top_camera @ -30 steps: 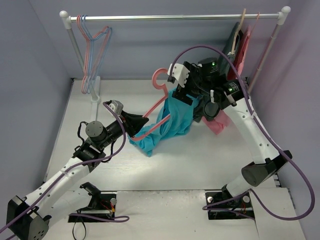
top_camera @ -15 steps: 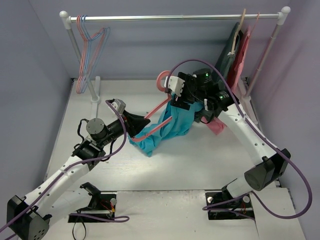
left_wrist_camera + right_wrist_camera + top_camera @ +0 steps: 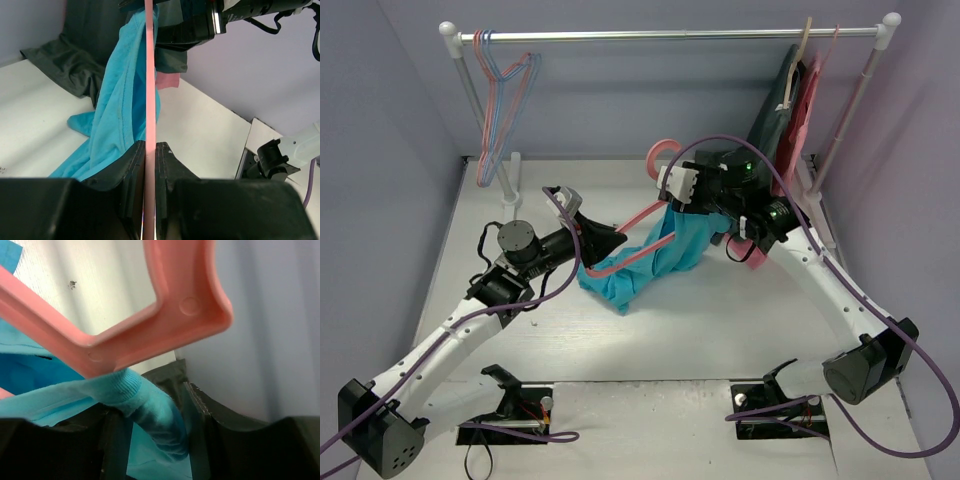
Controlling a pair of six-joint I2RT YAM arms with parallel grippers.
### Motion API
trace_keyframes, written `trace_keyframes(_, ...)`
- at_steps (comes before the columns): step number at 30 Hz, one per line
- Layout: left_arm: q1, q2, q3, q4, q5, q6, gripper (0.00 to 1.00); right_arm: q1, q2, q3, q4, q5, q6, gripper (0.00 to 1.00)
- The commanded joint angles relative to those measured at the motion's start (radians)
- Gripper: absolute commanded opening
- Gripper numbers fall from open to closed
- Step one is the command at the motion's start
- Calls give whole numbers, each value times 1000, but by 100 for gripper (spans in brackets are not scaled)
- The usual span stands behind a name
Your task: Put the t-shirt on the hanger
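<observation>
The teal t-shirt (image 3: 660,255) hangs in a bunch over the table centre, its lower end on the table. The salmon-pink hanger (image 3: 642,212) runs through it, hook up near the right wrist. My left gripper (image 3: 618,239) is shut on the hanger's lower bar; in the left wrist view the bar (image 3: 149,90) runs straight up between the jaws beside the shirt (image 3: 117,105). My right gripper (image 3: 698,205) is closing on the shirt's ribbed collar (image 3: 145,407), just under the hanger's corner (image 3: 165,320).
A clothes rail (image 3: 670,35) spans the back. Pink and light-blue hangers (image 3: 500,95) hang at its left. A dark grey-green garment (image 3: 782,90) and a pink garment (image 3: 808,100) hang at its right, close behind my right arm. More pink cloth (image 3: 752,250) lies under that arm.
My left arm has shifted slightly right with the hanger and shirt. The hanger's hook moved right and slightly up. My left gripper has advanced along with it. The spare hangers on the rail swing.
</observation>
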Motion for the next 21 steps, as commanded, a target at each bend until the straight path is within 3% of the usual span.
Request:
trace_keyframes(1, -8, 5, 110, 66, 58, 41, 0, 7, -60, -4, 137, -31, 38, 16)
trace_keyframes(3, -7, 12, 134, 25, 32, 68, 0, 7, -75, -7, 127, -27, 30, 0)
trace_keyframes(8, -4, 29, 225, -145, -101, 151, 0, 9, -116, -35, 150, -23, 30, 0)
trace_keyframes(9, -1, 38, 266, -173, -174, 167, 8, 11, -130, -41, 163, -17, 35, 0)
trace_keyframes(11, -1, 50, 309, -244, -258, 193, 34, 11, -138, -50, 163, -3, 35, 0)
trace_keyframes(14, 4, 84, 412, -322, -368, 223, 49, 11, -138, -64, 161, 22, 32, 0)
trace_keyframes(15, 4, 90, 435, -336, -425, 227, 60, 12, -138, -69, 166, 28, 33, 0)
trace_keyframes(21, 4, 118, 567, -379, -586, 239, 68, 12, -109, -58, 155, 63, 35, 0)
